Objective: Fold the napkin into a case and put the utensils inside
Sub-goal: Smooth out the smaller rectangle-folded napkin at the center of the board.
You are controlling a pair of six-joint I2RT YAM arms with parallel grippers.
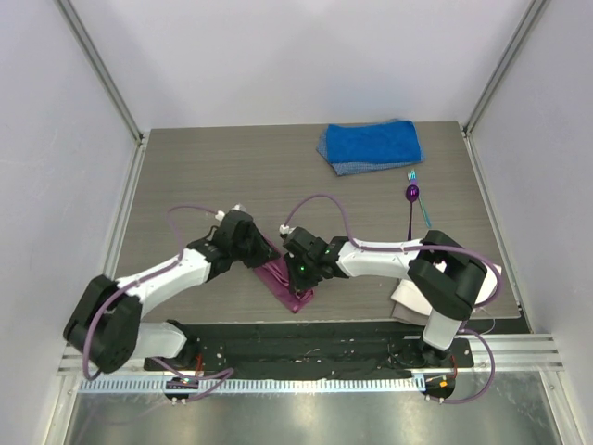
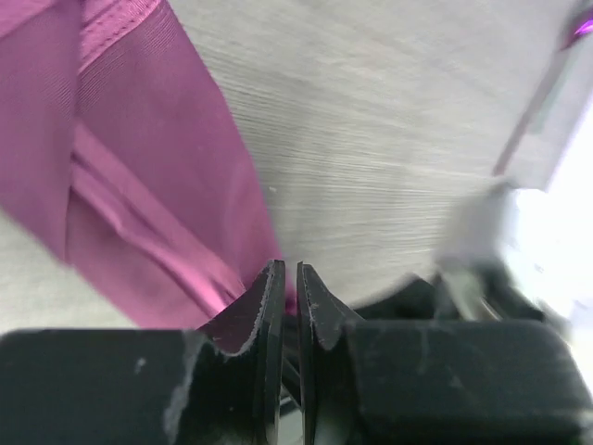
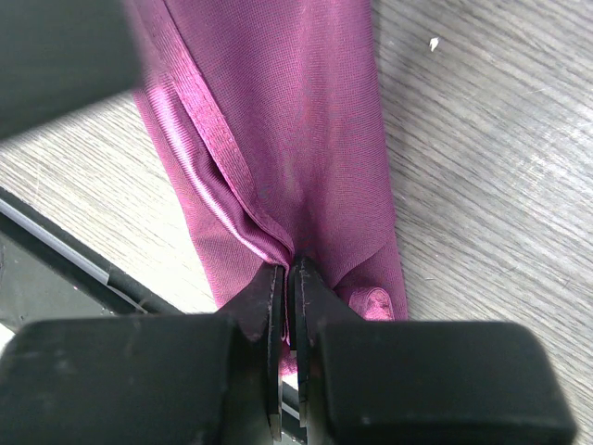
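the napkin (image 1: 289, 287) lies as a narrow, folded magenta strip on the table (image 1: 232, 176) between the two wrists, close to the near edge. in the overhead view its long axis runs on a diagonal. one end points up and left toward the left arm, and the other points down and right toward the dark mat at the arms' bases.

the right gripper (image 3: 287, 269) is clenched on the napkin, pinching a hemmed fold where the layers meet. the left gripper (image 2: 287, 273) sits at the cloth's edge with only a slim gap between its jaws. i cannot tell whether any fabric is caught between them.

the main risk, as i judge it, is the fold coming undone. the cloth is thin and slack, so if the right pinch lifts or slides off, the overlapped layers could spring open. if the left jaws have snagged the edge, drawing that arm away could drag the strip askew — or off toward the near edge.

a flat-pressed pocket could also leave no mouth for the spoon (image 1: 411, 194) and fork (image 1: 422, 206). these lie well apart on the right, nearer the blue towel (image 1: 371, 146), so pushing them in could shove the whole strip along.
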